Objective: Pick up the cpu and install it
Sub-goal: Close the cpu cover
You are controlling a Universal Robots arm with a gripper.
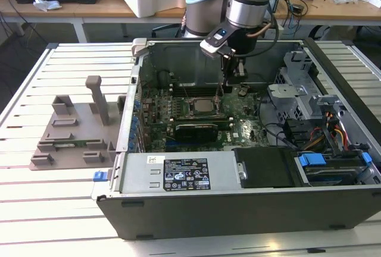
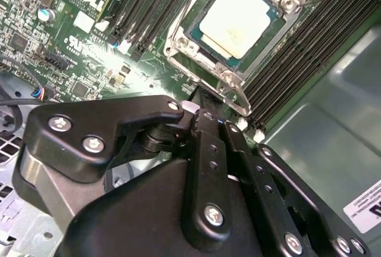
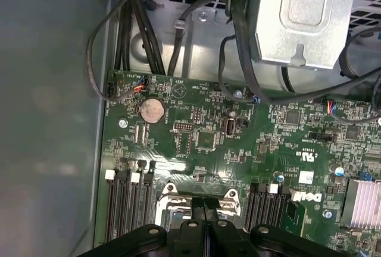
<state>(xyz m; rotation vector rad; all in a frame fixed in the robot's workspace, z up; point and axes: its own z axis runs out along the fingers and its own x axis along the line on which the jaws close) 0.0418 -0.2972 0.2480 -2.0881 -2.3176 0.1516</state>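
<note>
Tool [image 3: 204,204] was down inside the open PC case [image 1: 238,212], just beside the socket on the case's back-wall side. In the first wrist view its two fingers [image 3: 196,215] were pressed flat together with nothing between them, so clenched and empty.

The cpu [image 2: 238,20] sat in the motherboard socket, silver top plate up, green rim visible, with the metal socket frame [image 2: 189,47] around it. In the exterior view it lay [image 1: 204,106] mid-board, just below the tool tip. Couldn't tell if the tip touched the frame; it was apart from the cpu itself.

Memory slots [image 2: 149,1] ran along both sides of the socket. The black expansion card [image 1: 193,129] lay just in front of the socket, nearer the power supply [image 1: 178,172]. Coin cell battery [image 3: 151,110] and a finned heatsink [image 3: 363,203] showed on the board in the first wrist view.

The grey holder block [image 1: 71,133] with upright posts stood on the slatted counter [image 1: 65,215], outside the case on the exterior view's left, well apart from the tool.
</note>
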